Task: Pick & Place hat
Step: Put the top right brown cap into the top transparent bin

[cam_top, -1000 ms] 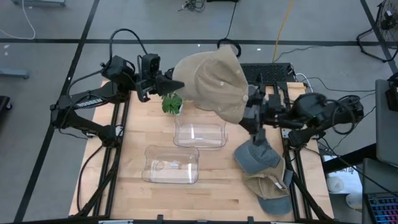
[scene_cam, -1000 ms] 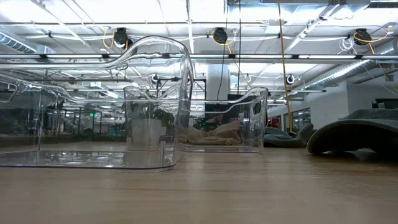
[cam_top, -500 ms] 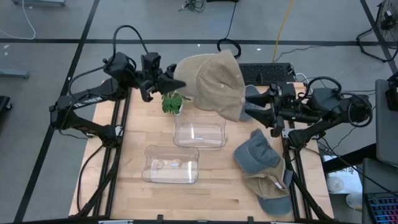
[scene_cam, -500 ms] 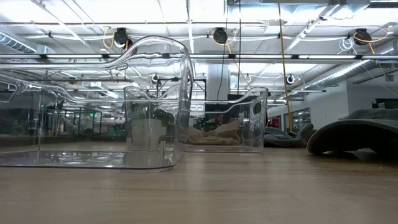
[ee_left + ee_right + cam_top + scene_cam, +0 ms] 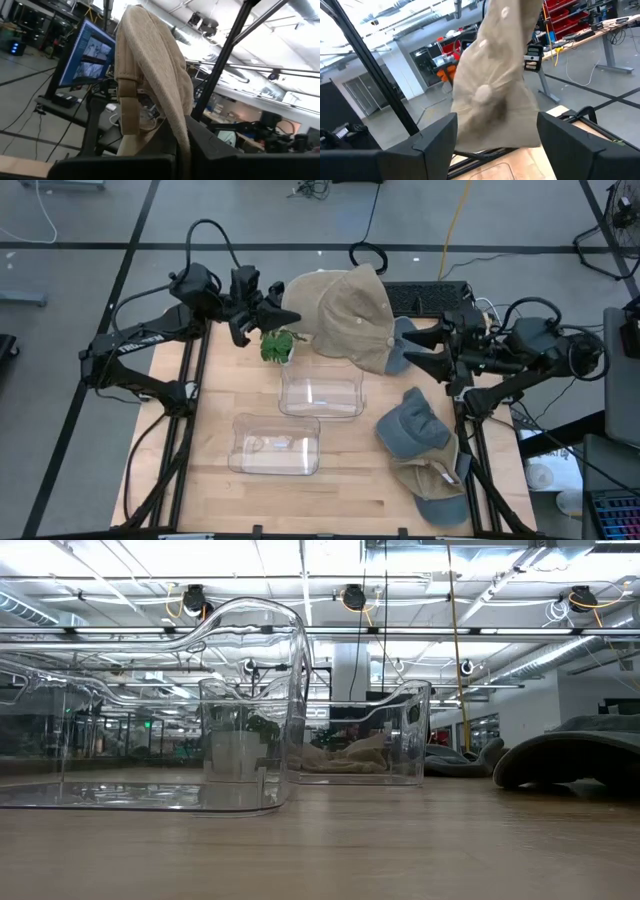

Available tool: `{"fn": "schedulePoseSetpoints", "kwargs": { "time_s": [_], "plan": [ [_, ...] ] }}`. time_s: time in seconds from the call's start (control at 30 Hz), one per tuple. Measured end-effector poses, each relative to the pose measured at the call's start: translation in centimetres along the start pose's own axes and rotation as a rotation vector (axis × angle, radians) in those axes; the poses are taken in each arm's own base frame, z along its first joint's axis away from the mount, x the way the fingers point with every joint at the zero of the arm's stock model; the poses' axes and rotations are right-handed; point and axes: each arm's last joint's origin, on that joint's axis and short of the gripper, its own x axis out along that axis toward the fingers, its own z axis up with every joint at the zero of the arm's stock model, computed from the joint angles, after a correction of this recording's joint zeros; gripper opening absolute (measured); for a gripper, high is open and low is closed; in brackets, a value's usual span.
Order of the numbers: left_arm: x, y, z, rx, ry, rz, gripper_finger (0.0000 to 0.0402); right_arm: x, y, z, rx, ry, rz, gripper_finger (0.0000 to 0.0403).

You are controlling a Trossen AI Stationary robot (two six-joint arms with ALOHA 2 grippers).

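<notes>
A tan hat (image 5: 345, 310) hangs in the air over the table's far side, above the far clear bin (image 5: 320, 392); a blue-grey cap on the table shows past its lower right edge. My left gripper (image 5: 283, 315) is shut on the hat's left edge. In the left wrist view the hat (image 5: 150, 75) rises from between the fingers, back strap showing. My right gripper (image 5: 418, 360) stands open to the right of the hat, apart from it. The right wrist view shows the hat (image 5: 495, 75) ahead of the part-open right gripper (image 5: 497, 117). My left gripper pinches the hat's brim between its two fingers, coming level from the table's left side. The hat is lifted clear of the table and stands out beyond the fingers, its crown toward the right arm.
A second clear bin (image 5: 275, 443) sits nearer the table's front. A small green plant (image 5: 277, 345) stands below the left gripper. A grey-blue cap (image 5: 412, 428) and a tan-and-blue cap (image 5: 430, 480) lie near the table's right edge. The low view shows both bins (image 5: 250, 710) close up.
My right gripper has drawn back from the hat's lower right edge toward the table's right edge and now stands apart from it. The hat has stayed in my left gripper and sunk slightly.
</notes>
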Motion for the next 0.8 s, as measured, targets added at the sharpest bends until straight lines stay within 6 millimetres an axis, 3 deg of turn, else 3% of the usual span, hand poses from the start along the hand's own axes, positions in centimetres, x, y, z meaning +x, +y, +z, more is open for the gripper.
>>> {"fn": "schedulePoseSetpoints", "kwargs": {
  "time_s": [0.6,0.8],
  "plan": [
    [1.0,0.1,-1.2,0.031,0.024,0.063,0.0008,2.5,0.0,-0.2,-0.005,-0.034,0.008,0.0255],
    [1.1,0.0,-1.4,0.028,0.027,0.064,0.0008,3.5,0.0,-0.7,-0.008,-0.016,0.012,0.0203]
  ]
}}
